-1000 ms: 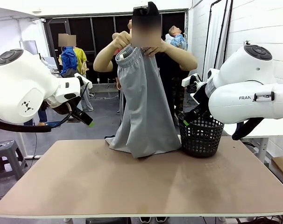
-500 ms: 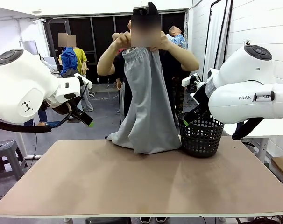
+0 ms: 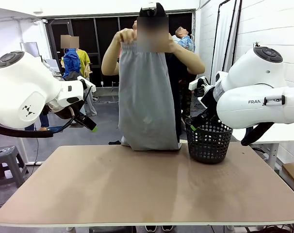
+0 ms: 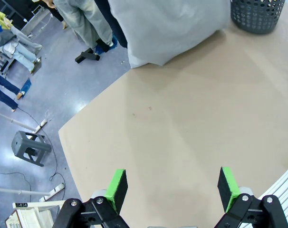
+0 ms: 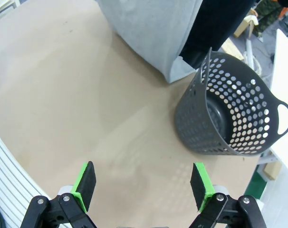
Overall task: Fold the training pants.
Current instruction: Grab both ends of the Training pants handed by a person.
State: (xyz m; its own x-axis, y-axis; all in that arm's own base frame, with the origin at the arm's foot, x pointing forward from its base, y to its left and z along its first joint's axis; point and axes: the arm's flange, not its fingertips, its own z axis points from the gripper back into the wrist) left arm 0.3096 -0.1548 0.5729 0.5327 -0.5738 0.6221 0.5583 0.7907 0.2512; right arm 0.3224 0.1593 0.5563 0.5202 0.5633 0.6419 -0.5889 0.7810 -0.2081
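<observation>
A person at the far side of the table holds the light grey training pants (image 3: 148,97) up by the waistband with both hands (image 3: 126,36). The pants hang straight down, and their hem reaches the table's far edge. They also show in the left wrist view (image 4: 168,23) and the right wrist view (image 5: 148,28). My left gripper (image 4: 172,187) hovers open over the bare tabletop, well short of the pants. Over the table's right part, my right gripper (image 5: 143,185) is open too, with nothing between its green pads.
A black mesh basket (image 3: 208,143) stands at the table's far right, just right of the hanging pants (image 5: 234,118). The brown tabletop (image 3: 147,189) stretches bare in front. A grey stool (image 3: 4,158) stands on the floor to the left. Other people stand farther back.
The person has raised the pants higher. The legs that lay bunched on the table's far edge now hang straight. Neither arm has moved.
</observation>
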